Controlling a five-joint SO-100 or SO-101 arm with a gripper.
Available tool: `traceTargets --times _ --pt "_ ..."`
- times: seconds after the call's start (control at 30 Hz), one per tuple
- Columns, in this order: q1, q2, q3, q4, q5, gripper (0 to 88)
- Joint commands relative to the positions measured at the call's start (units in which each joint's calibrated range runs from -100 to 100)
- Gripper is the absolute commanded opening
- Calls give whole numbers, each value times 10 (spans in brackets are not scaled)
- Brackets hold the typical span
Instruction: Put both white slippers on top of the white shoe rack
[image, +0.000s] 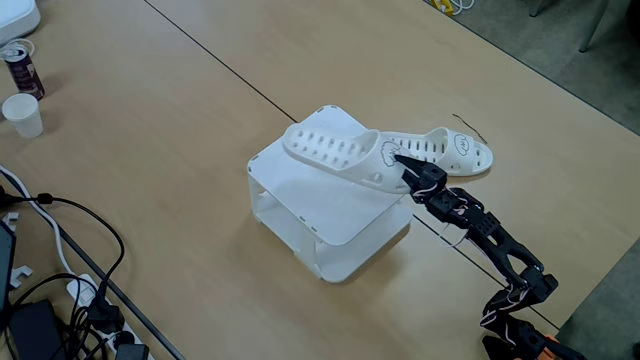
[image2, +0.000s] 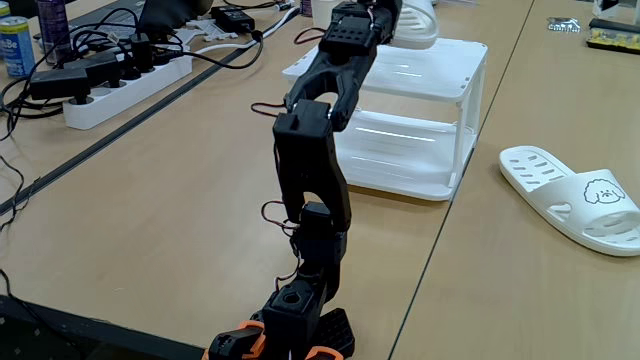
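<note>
The black arm (image2: 312, 150) rises from its base and stretches over the wooden table (image2: 180, 190) to the white shoe rack (image: 330, 225), where the gripper (image: 402, 166) is closed on the strap of a slipper (image: 335, 150) held above the rack's top. The other slipper (image: 450, 150) lies on the table just beside the rack, well apart from a paper cup (image: 22, 114) and can (image: 22, 68)

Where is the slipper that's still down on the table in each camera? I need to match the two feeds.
A fixed view: the slipper on the table lies right of centre, just behind the white shoe rack.
A fixed view: same slipper at the right edge, right of the rack.
Shared landmark: the rack.
</note>
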Motion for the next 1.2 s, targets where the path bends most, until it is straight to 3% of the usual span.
traceTargets --times 0.0,0.87,1.07,1.17 --pt "-23 14 -79 -1 4 8" --pt "-29 197 -232 -1 4 14" --pt "-28 197 -231 -1 4 164" --pt "-26 198 -231 -1 4 191"
